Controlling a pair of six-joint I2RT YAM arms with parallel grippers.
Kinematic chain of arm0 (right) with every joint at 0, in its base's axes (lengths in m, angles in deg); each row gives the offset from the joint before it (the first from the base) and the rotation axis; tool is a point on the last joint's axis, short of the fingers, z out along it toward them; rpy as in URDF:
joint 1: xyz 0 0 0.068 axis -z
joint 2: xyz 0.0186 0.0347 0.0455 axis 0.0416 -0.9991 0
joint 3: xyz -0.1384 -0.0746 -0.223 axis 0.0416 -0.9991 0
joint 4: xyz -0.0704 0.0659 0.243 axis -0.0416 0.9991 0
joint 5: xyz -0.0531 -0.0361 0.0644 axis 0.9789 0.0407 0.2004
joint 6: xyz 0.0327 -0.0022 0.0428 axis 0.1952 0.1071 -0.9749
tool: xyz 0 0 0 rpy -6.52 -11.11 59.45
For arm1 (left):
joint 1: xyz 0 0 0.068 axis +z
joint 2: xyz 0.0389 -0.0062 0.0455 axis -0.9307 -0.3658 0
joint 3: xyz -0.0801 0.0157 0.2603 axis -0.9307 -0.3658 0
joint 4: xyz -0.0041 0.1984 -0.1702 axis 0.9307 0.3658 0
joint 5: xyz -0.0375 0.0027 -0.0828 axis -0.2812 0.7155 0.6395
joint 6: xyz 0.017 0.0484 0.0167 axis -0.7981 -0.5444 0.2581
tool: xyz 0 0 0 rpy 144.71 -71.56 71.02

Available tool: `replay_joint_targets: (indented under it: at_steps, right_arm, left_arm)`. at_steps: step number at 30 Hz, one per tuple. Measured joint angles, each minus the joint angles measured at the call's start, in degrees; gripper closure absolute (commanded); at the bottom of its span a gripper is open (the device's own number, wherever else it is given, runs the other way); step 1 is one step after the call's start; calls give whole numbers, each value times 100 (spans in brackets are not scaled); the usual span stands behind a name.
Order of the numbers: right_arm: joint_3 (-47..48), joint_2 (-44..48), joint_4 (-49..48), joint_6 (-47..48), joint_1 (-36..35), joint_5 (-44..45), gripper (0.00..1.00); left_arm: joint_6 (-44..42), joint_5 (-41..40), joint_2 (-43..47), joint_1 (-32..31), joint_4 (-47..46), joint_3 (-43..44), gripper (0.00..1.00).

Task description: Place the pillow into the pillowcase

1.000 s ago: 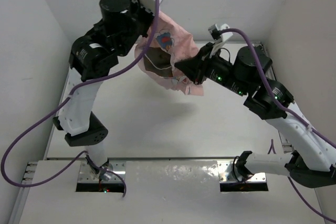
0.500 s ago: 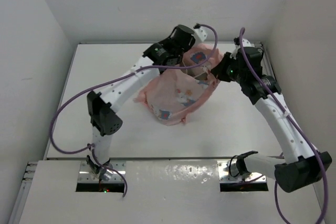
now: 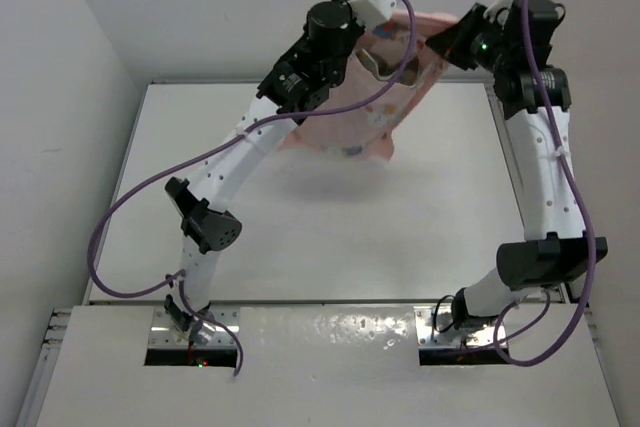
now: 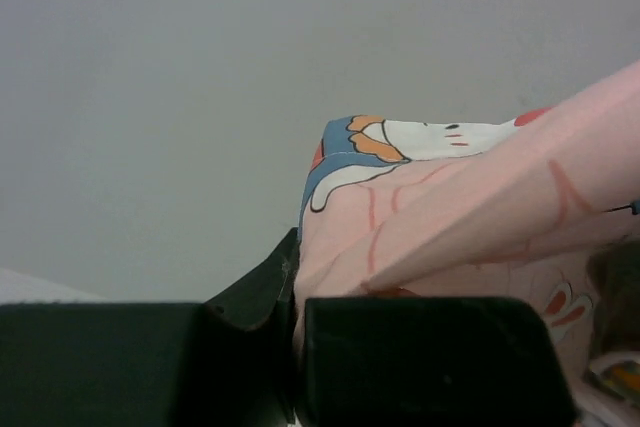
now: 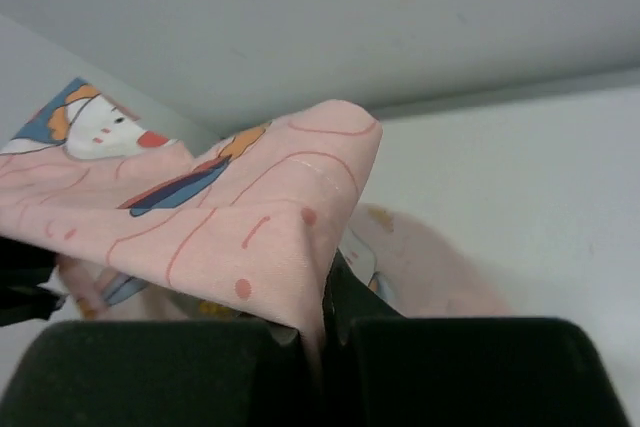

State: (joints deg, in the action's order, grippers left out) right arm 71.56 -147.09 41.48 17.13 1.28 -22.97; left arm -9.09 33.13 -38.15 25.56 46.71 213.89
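The pink printed pillowcase point(image 3: 372, 119) hangs in the air over the far part of the table, held by its top edge between both grippers. My left gripper point(image 3: 378, 39) is shut on one top corner, with the cloth point(image 4: 450, 207) pinched between its jaws point(image 4: 298, 282). My right gripper point(image 3: 447, 44) is shut on the other top corner, and the fabric point(image 5: 230, 212) folds over its jaws point(image 5: 325, 292). A dark sliver of the pillow point(image 3: 377, 59) shows in the case's open mouth. The rest of the pillow is hidden inside the bulging case.
The white table point(image 3: 300, 227) lies below the hanging case. White walls close in at the back point(image 3: 200, 7), left and right. Both arms are stretched high and far, with purple cables point(image 3: 130, 207) looping beside them.
One second ago the case hung raised at the back left. Half a second ago it was still up in the air. Both arms have now moved it further right.
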Motion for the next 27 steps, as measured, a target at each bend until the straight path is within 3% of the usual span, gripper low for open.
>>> replay_joint_targets:
  at_steps: [3, 4, 7, 10, 12, 14, 15, 16, 19, 24, 27]
  right_arm:
    - [275, 195, -363, 92, -50, -221, 100]
    - [0, 459, -518, 129, -76, -275, 100]
    - [-1600, 1425, -1084, 297, -144, -396, 100]
    - [-3630, 2354, -1508, 575, -304, -470, 95]
    - [-4861, 2780, -1628, 833, -433, -503, 85]
    - [-6035, 3215, -1567, 1080, -577, -492, 77]
    - [-6623, 3484, -1510, 1196, -664, -474, 70]
    - [-7173, 3773, -1423, 1290, -772, -461, 54]
    - [-8430, 4640, -1250, 1438, -1156, -474, 37]
    - [-8697, 5554, -1097, 1412, -1655, -308, 33]
    - [-8297, 5602, -1200, 1316, -1685, 92, 43]
  left_arm:
    - [-227, -13, 98, 0, -295, 302, 99]
    - [-236, 74, 175, -4, -232, 273, 92]
    - [-251, 577, 675, 13, 367, -387, 83]
    - [-361, 1335, 1464, 22, 1049, -2011, 81]
    - [-396, 1720, 1847, 13, 1556, -3176, 78]
    - [-431, 1985, 1974, -11, 2048, -4103, 67]
    - [-450, 2096, 1976, -24, 2369, -4535, 63]
    - [-459, 2192, 1976, -50, 2675, -4953, 53]
    - [-516, 2417, 1982, -96, 3781, -5766, 45]
    - [-562, 2439, 2544, -315, 4725, -6795, 43]
    - [-514, 2330, 2741, -356, 4916, -6675, 43]
